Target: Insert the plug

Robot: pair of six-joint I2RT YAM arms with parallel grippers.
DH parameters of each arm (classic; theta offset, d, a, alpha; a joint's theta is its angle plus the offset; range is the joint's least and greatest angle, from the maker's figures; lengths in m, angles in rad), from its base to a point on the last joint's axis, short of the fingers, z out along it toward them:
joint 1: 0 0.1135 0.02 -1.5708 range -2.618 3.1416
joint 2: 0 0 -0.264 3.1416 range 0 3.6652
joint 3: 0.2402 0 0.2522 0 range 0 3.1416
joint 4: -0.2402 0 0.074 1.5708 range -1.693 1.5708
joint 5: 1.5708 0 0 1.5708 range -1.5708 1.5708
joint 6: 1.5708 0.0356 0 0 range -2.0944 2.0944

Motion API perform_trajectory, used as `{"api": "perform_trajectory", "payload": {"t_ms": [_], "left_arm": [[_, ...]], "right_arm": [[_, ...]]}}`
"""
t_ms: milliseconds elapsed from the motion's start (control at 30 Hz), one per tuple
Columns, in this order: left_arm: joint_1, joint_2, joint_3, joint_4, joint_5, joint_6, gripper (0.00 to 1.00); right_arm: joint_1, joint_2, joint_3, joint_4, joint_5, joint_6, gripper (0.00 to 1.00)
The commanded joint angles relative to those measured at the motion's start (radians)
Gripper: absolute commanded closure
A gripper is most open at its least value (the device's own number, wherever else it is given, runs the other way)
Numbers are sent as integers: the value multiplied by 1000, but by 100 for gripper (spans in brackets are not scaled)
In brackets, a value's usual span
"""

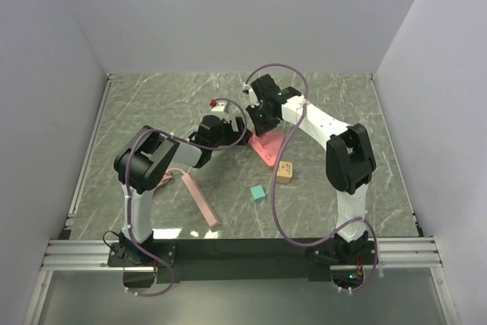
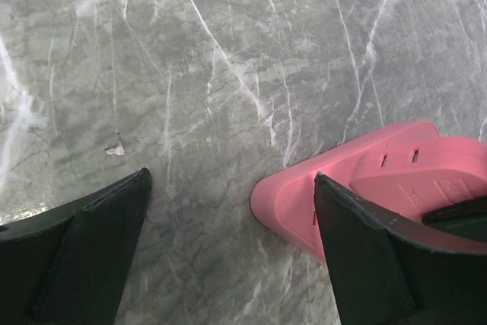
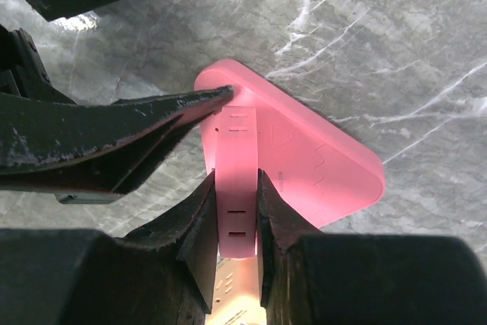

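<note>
The right jaws are clenched on the plug [image 3: 237, 188], a narrow pink piece with small slots on its face. Its two black fingers [image 3: 194, 226] press on the long sides of the plug. The plug stands over the pink base [image 3: 312, 150], a flat piece with three rounded corners, and its far end lies against the top face of the base near one corner. Whether it is fully seated there I cannot tell.

The left jaws are released and stand wide apart. One finger [image 2: 84, 256] is over bare counter [image 2: 228, 51]. The other finger [image 2: 373, 264] is over the edge of the pink base, and in the right wrist view its tip meets the base just beside the plug. The rounded corner of the base lies between the two left fingers, closer to the second one.

In the top view the base with the plug is about in the middle of the counter, where the two arms meet. A small wooden block [image 1: 284, 172] lies just beside the base, toward the near right corner. A teal cube [image 1: 258, 192] is near it, closer to the near edge. A long pink strip [image 1: 199, 199] lies toward the near left corner, well apart from the base
</note>
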Motion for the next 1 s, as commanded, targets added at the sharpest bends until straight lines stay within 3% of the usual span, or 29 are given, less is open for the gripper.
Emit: {"api": "perform_trajectory", "payload": {"t_ms": [0,967], "left_arm": [[-6,-25,-35,-64,-40,24,7],[-40,-36,-53,-58,-83,88,10]], "right_arm": [[8,4,39,13,5,-26,100],[25,44,37,31,3,-34,100]]}}
